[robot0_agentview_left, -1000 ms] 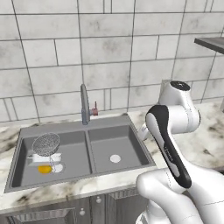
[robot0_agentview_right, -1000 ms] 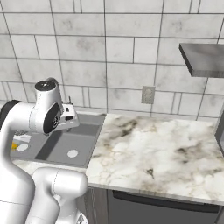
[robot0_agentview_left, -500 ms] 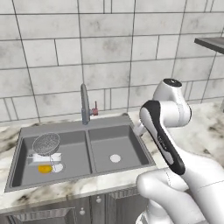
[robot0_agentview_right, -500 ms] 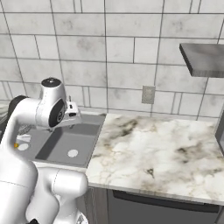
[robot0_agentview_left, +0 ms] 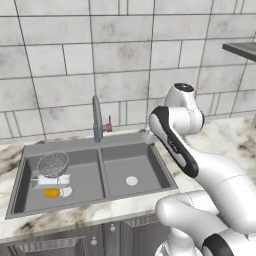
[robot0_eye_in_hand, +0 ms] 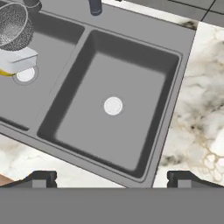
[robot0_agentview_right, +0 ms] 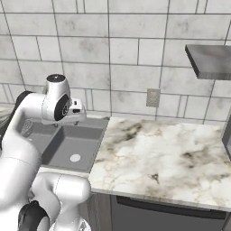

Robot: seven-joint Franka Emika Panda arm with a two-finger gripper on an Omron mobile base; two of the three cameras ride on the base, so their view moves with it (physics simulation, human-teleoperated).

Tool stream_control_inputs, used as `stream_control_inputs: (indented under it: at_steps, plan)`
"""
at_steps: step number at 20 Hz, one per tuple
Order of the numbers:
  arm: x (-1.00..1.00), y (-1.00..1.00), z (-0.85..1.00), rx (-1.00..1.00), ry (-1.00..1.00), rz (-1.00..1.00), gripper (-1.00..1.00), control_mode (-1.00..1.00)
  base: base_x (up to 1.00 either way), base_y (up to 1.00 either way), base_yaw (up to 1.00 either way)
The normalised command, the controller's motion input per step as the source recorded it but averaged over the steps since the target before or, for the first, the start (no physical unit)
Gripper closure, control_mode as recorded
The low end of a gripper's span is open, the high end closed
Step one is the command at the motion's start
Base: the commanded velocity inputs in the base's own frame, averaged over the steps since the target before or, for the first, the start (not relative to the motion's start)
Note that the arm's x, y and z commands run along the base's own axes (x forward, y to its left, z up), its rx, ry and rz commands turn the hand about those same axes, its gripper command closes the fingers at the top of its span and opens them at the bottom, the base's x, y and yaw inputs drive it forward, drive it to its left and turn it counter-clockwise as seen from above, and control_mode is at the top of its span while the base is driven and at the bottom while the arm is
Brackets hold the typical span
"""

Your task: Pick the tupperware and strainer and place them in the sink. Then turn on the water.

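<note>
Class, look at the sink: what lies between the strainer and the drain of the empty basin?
In the left base view, the sink's central divider and bare basin floor separate the strainer from that drain.

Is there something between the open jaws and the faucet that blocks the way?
Nothing visible does. The gripper hovers over the right basin; the faucet stands behind the divider. The strainer and tupperware lie in the left basin.
</note>
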Motion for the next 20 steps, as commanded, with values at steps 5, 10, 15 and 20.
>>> stream_control_inputs:
  at_steps: [5,10,15,20]
  plan:
    - [0.35,0.33,0.0,0.0,0.0,-0.09,-1.0,-1.0,0.0,0.0,0.0]
    - [0.22,0.12,0.0,0.0,-0.01,-0.05,-1.0,-1.0,0.0,0.0,0.0]
    - [0.12,-0.22,0.0,0.01,-0.06,0.0,-1.0,-1.0,0.0,0.0,0.0]
    - [0.28,0.0,0.0,0.0,-0.07,0.0,-1.0,-1.0,0.0,0.0,0.0]
